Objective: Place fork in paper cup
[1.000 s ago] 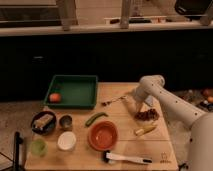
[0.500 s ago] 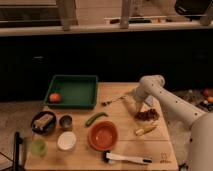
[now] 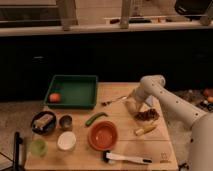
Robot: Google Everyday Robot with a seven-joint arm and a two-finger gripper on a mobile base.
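One long carry lay ahead: the fork (image 3: 114,101) lay near the tray (image 3: 73,77), just beside the gripper (image 3: 131,105), well apart from the cup (image 3: 66,141). Whether the gripper held anything, I could not tell. The thin handle might slip, or tip the light cup.

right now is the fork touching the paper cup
Apart. The camera view shows the fork lying beside the green tray, well up the table from the paper cup near the front edge. The end effector sits by the fork's handle end.
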